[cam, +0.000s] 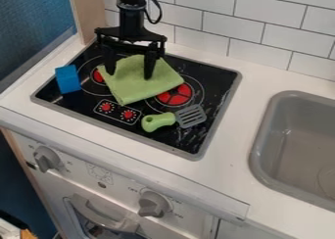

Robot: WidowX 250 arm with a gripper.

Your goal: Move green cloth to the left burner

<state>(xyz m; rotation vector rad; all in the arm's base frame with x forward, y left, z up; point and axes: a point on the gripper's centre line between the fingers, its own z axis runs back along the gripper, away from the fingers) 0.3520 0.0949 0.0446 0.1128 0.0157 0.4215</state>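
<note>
Oven door (pixel 58 203) — lettered knob (pixel 153 204) — end effector (pixel 130 72) over cloth (pixel 139 88)

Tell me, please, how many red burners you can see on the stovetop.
2: the left burner, near the blue block, and the right burner, near the spatula. The green cloth partly covers both and may hide more.

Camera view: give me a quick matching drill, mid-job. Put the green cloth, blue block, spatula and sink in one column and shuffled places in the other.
1. green cloth
2. blue block
3. spatula
4. sink

A. right of the stovetop
B. under the gripper
C. near the stovetop's left edge
D. in front of the right burner

Pairs: 1-B; 2-C; 3-D; 4-A
</note>
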